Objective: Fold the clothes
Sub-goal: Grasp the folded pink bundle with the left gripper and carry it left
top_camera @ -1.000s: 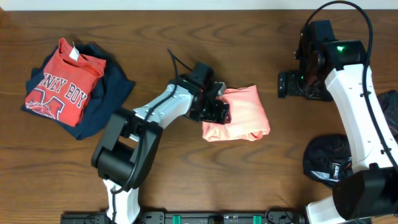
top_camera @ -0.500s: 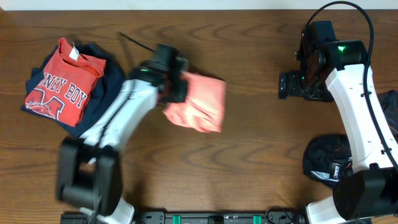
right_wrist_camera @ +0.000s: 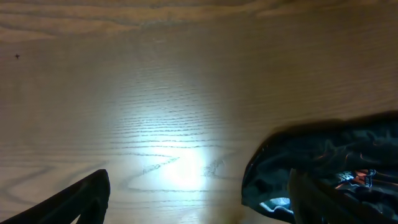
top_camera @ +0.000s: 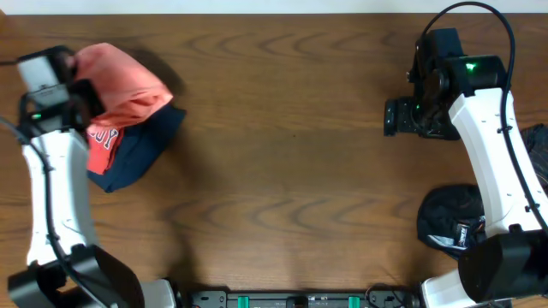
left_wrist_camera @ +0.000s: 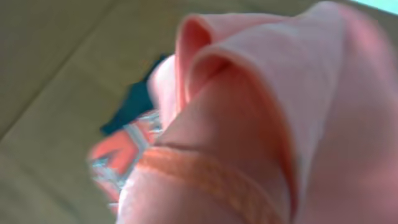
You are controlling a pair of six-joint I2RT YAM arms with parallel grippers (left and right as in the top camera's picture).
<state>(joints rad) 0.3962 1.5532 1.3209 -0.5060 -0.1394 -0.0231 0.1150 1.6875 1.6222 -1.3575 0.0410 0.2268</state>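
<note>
The clothes, a folded salmon-pink T-shirt [top_camera: 120, 81], hang bunched at the table's far left, over a pile of other garments. My left gripper [top_camera: 83, 100] is shut on its left edge. In the left wrist view the pink fabric [left_wrist_camera: 261, 124] fills most of the picture and hides the fingers. My right gripper [top_camera: 409, 115] stands open at the far right above bare wood, with nothing between its dark fingertips [right_wrist_camera: 87, 193].
Under the pink shirt lie a red printed shirt [top_camera: 103, 141] and a navy garment [top_camera: 141, 145]. Black garments sit by the right arm [top_camera: 449, 218] and at the right edge [top_camera: 539, 141]; one shows in the right wrist view [right_wrist_camera: 323, 162].
My left gripper shut on the pink shirt at the table's middle and swept it left, up over the red and navy pile. The right arm has stayed still.
</note>
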